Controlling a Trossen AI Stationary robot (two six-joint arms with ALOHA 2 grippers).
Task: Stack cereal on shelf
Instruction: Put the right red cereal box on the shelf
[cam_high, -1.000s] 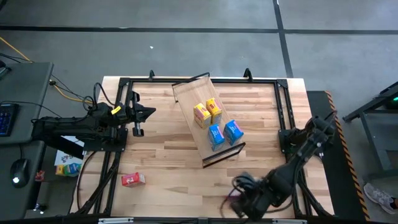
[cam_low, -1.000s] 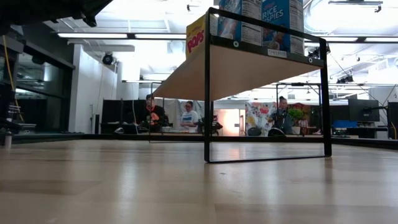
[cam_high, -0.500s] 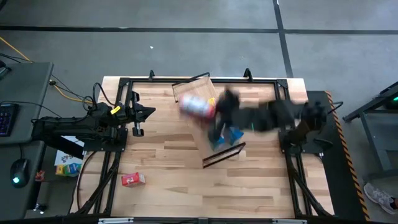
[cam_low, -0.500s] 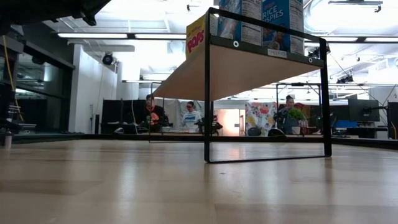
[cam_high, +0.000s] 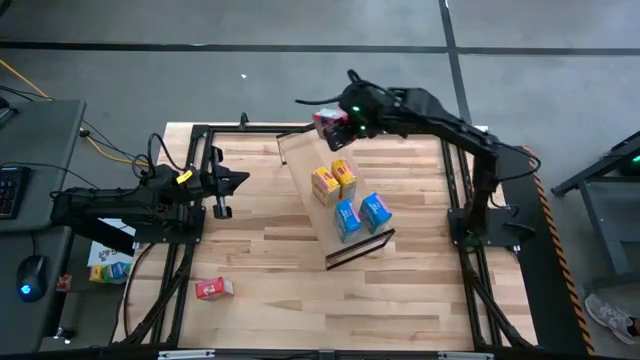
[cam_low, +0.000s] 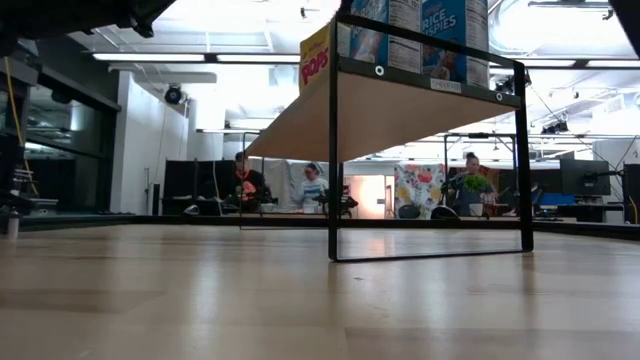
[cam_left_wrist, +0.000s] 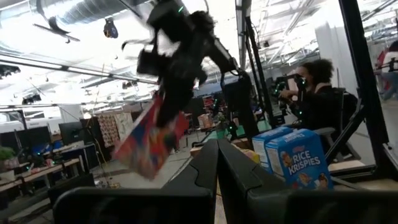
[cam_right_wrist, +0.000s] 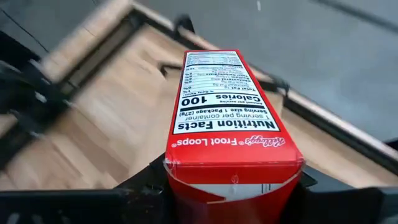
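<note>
The right claw (cam_high: 335, 124) is closed on a red Froot Loops box (cam_high: 328, 125), holding it in the air over the far end of the shelf (cam_high: 300, 150), near the counter's (cam_high: 260, 250) far edge. In the right wrist view the box (cam_right_wrist: 231, 124) stands out lengthwise from between the fingers, its long axis pointing away from the wrist.

The bare stretch of shelf board lies directly beneath the claw, on the far side of the two yellow boxes (cam_high: 333, 182); the two blue boxes (cam_high: 360, 215) stand at the shelf's near end. So the coming move is probably a descent with the box turned upright beside the yellow pair.

The left claw (cam_high: 236, 182) waits pressed shut and empty by the counter's left edge. A second red box (cam_high: 213, 289) lies near the counter's near-left corner, closer to the left arm.
</note>
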